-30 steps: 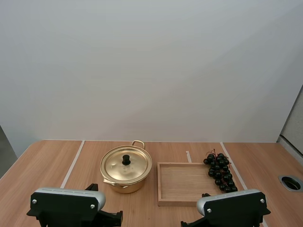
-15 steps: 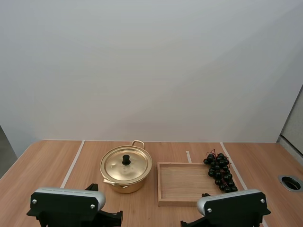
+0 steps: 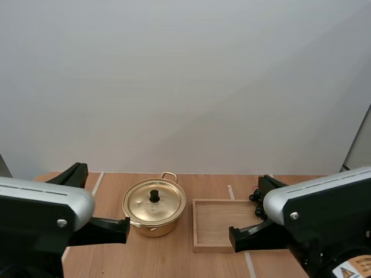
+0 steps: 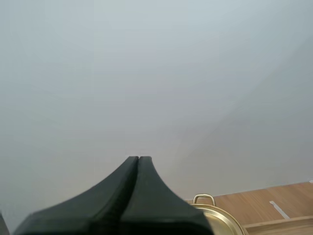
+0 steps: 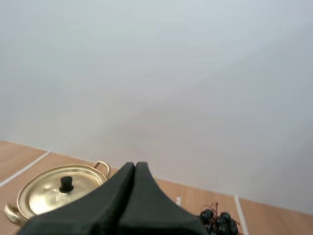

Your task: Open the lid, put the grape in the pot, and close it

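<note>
A gold pot [image 3: 154, 207] stands on the table with its lid [image 3: 154, 200] on, black knob [image 3: 154, 196] up. It also appears beyond my right gripper [image 5: 135, 165], lid [image 5: 57, 190] in place, and its rim and handle peek out past my left gripper [image 4: 138, 158]. A bunch of dark grapes [image 3: 257, 198] lies in the right part of the wooden tray [image 3: 220, 222], mostly hidden behind my right arm; in the right wrist view the grapes [image 5: 217, 220] lie just past the fingers. Both grippers are shut on nothing, their fingers together as one wedge, raised well short of the pot.
The wooden tray sits right of the pot with the grapes in it, and its edge [image 4: 274, 226] shows beside the pot in the left wrist view. White lines [image 3: 95, 180] cross the tabletop. Both arms' bulky housings fill the near corners in the high view.
Both arms have risen and come forward from low at the near edge. My right arm now hides most of the grapes. Pot, lid and tray have not moved.
</note>
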